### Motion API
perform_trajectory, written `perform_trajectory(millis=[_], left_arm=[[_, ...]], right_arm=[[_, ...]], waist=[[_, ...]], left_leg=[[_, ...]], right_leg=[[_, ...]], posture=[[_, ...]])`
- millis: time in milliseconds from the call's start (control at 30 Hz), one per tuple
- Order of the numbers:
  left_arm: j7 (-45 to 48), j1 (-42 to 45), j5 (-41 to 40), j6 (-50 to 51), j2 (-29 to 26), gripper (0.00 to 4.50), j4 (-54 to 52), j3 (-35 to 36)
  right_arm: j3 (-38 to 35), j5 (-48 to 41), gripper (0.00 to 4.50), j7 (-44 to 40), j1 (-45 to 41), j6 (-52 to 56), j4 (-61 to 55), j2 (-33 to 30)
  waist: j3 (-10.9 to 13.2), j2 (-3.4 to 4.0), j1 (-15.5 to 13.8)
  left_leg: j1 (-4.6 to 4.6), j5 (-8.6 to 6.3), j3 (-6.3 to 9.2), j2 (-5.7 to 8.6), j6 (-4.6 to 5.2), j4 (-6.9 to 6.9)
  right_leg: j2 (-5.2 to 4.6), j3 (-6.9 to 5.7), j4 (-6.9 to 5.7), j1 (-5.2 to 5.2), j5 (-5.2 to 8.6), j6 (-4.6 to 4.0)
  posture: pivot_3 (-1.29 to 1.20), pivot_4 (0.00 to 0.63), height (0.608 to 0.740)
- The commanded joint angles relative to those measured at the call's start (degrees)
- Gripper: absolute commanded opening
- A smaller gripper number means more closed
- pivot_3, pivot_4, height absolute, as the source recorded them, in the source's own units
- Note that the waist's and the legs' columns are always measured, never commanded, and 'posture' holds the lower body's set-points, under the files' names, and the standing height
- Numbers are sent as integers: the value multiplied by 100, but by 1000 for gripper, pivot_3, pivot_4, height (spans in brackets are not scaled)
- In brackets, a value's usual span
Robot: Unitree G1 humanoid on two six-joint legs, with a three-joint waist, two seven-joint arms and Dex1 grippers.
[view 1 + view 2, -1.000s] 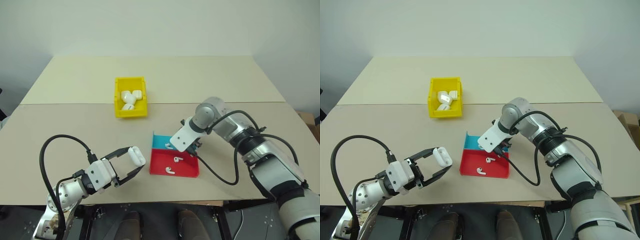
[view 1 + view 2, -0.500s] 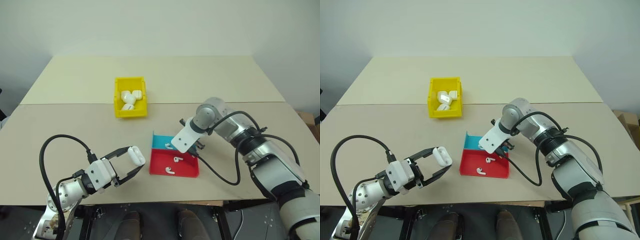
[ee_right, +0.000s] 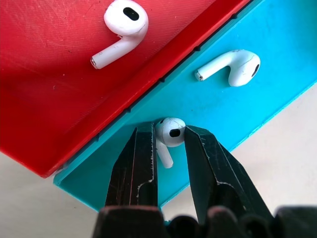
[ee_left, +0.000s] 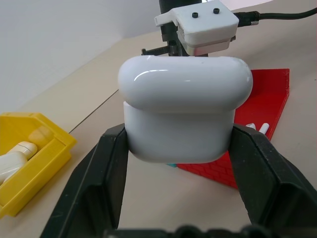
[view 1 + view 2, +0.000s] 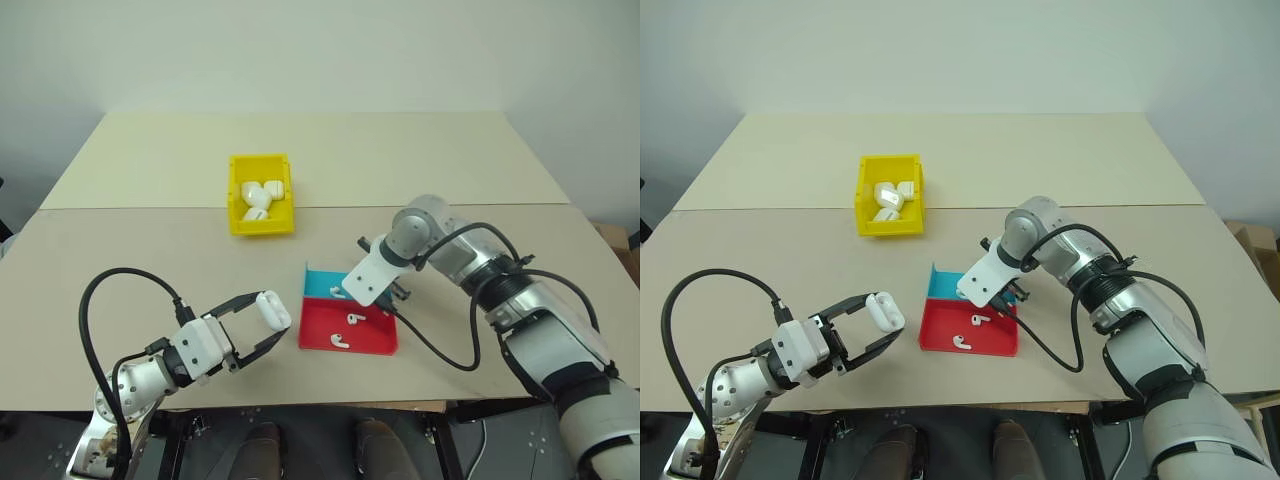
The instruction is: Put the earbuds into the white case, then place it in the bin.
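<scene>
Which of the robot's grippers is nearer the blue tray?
The right gripper: it reaches into the blue tray, closing around an earbud. The left gripper holds the white case off beside the red tray.

We see broad bare beige tabletop (image 5: 430,160) across the far half and the left, open to a hand. The small yellow plastic bin (image 5: 262,193) stands far left of centre, holding white cases. The flat red tray (image 5: 348,328) and flat blue tray (image 5: 325,284) crowd the near centre.
</scene>
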State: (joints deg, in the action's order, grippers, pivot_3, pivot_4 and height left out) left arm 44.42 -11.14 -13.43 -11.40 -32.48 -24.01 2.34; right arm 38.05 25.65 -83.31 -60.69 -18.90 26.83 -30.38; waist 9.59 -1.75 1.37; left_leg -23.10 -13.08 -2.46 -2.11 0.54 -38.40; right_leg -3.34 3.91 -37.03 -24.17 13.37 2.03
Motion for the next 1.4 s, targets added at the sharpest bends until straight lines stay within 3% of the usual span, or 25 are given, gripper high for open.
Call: perform_trajectory(millis=[33, 133, 433, 633, 700, 833, 1033, 1200, 1400], left_arm=[[-44, 196, -126, -2, 19, 2745, -170, 21], [-144, 560, -391, 178, 161, 2745, -278, 20], [-113, 1852, -1302, 1225, 532, 2745, -487, -425], [111, 2517, -2178, 2156, 514, 2745, -509, -448], [231, 2704, -2506, 2481, 438, 2745, -560, -436], [495, 3099, -3218, 3107, 293, 2745, -549, -351], [929, 3236, -3434, 3122, 393, 2745, -465, -421], [1240, 3205, -3169, 2874, 534, 2745, -312, -493], [1350, 3220, -3098, 2850, 584, 2745, -297, -428]], right_arm=[[-222, -97, 772, 24, 72, 261, -256, -63], [-841, -582, 772, -50, 93, 1094, -786, -180], [-3944, -2954, 772, 397, 633, 6628, -3982, -743], [-6127, -4881, 772, 994, 646, 10140, -5498, -336], [-6812, -5429, 772, 1024, 559, 10867, -5833, -96], [-7603, -6637, 772, 1772, 706, 11140, -5977, 604], [-7615, -7645, 772, 2897, 1105, 11112, -6563, 1516], [-7311, -8189, 772, 3419, 1449, 10649, -6765, 1598], [-7026, -9112, 772, 3772, 1821, 10242, -6678, 1231]], waist=[[0, 0, 0], [1, 0, -16], [1, 0, -120], [1, 0, -28], [1, 0, -11], [0, 0, -9], [1, 2, 10], [1, 2, -13], [1, 2, -11]], left_leg=[[0, 0, 0, 0, 0, 0], [-3, 0, 0, 0, 0, 0], [-35, -1, 48, 7, -1, 4], [-32, 0, 47, 9, 0, 5], [-28, 0, 47, 7, 0, 5], [-23, 0, 49, 7, 0, 3], [-30, 1, 46, 10, 0, 4], [-44, 1, 48, 15, 0, 6], [-43, 1, 48, 16, 0, 6]], right_leg=[[0, 0, 0, 0, 0, 0], [0, 0, -1, -2, -1, -1], [-4, -23, 19, -5, -2, 4], [3, -21, 14, -4, -2, 4], [13, -19, 10, -1, -2, 3], [19, -19, 7, 5, 0, 5], [19, -12, 7, -2, 3, 10], [13, -14, 22, -5, 4, 14], [12, -15, 26, -2, 3, 17]], posture=[[0, 150, 740], [0, 150, 740], [0, 150, 740], [0, 150, 740], [0, 150, 740], [0, 150, 740], [0, 150, 740], [0, 150, 740], [0, 150, 740]])
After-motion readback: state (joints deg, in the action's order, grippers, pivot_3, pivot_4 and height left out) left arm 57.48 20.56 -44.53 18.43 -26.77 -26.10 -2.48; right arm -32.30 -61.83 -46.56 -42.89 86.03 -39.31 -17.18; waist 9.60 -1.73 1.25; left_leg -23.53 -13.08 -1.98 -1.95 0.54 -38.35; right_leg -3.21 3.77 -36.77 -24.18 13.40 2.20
